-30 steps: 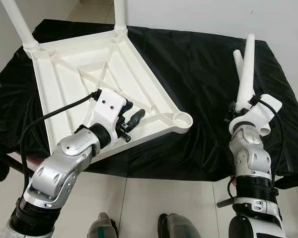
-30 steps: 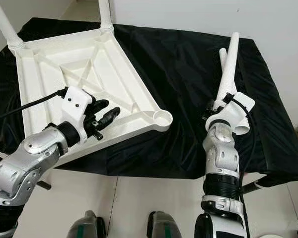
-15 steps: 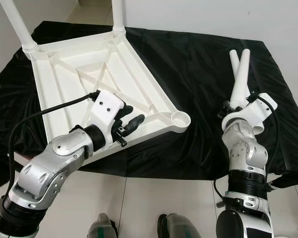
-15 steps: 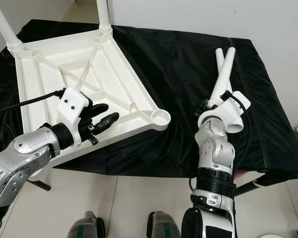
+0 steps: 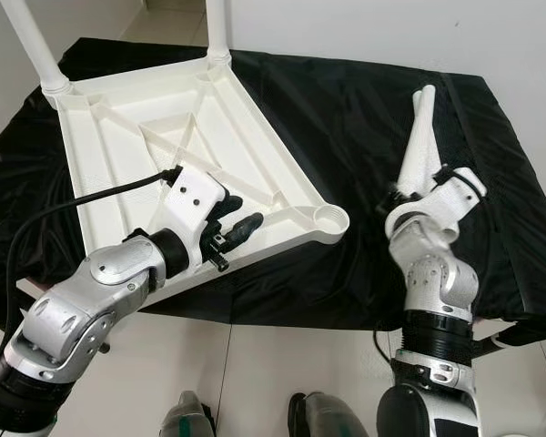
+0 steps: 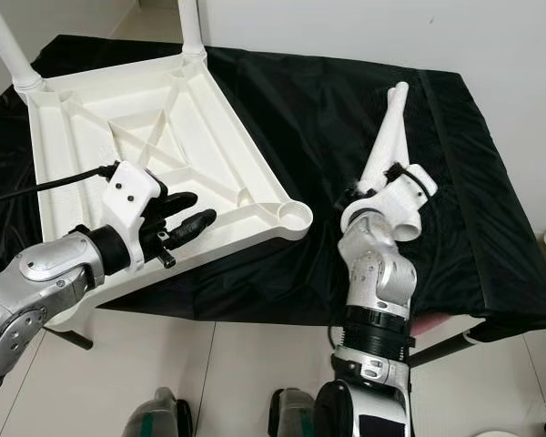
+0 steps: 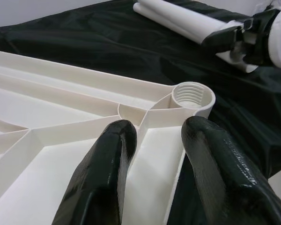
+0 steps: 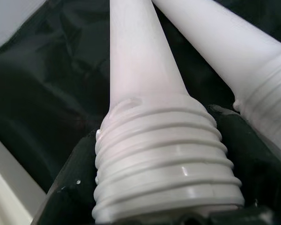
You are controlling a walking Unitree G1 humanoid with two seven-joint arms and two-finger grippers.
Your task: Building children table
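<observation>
Right claw (image 5: 402, 193) grips table leg (image 5: 417, 146); open left claw (image 5: 237, 224) straddles tabletop (image 5: 118, 146) rim.

My left arm (image 5: 91, 309) comes up from seven o'clock, elbow bent, wrist turned toward three o'clock. My left gripper (image 5: 236, 226) lies low over the tabletop (image 5: 118, 155), its two black fingers (image 7: 103, 183) parted, one on each side of a rib. My right arm (image 5: 432, 291) rises almost straight from six o'clock, wrist tipped toward eleven o'clock. My right gripper (image 5: 409, 193) is clamped round the threaded end of a leg (image 5: 417, 146), which points up toward twelve o'clock.
</observation>
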